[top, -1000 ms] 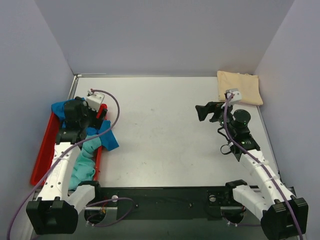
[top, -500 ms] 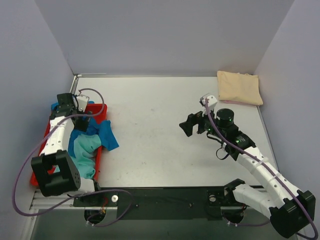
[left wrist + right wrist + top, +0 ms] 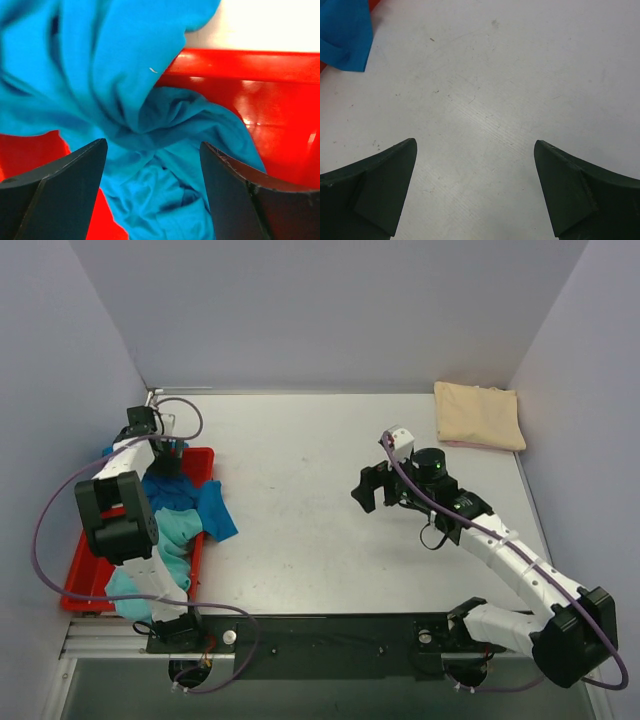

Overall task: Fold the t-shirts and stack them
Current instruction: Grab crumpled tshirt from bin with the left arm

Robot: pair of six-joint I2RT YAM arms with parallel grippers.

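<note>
A deep blue t-shirt [image 3: 190, 502] lies crumpled in the red tray [image 3: 80, 570] at the left, one part hanging over the tray's right wall onto the table. A light teal t-shirt [image 3: 170, 540] lies below it in the tray. A cream-beige t-shirt [image 3: 478, 414] lies folded at the back right. My left gripper [image 3: 165, 455] is open just above the blue shirt [image 3: 150, 150] at the tray's far end, nothing between the fingers. My right gripper [image 3: 368, 487] is open and empty over bare table [image 3: 480, 100] near the middle.
The red tray's far wall [image 3: 250, 67] shows close behind the blue cloth. A corner of the blue shirt [image 3: 345, 35] shows at the right wrist view's upper left. Grey walls close the table on three sides.
My left arm has swung back and to the far end of the tray, over the blue shirt. My right gripper has moved left from the cream shirt toward the table's middle.
</note>
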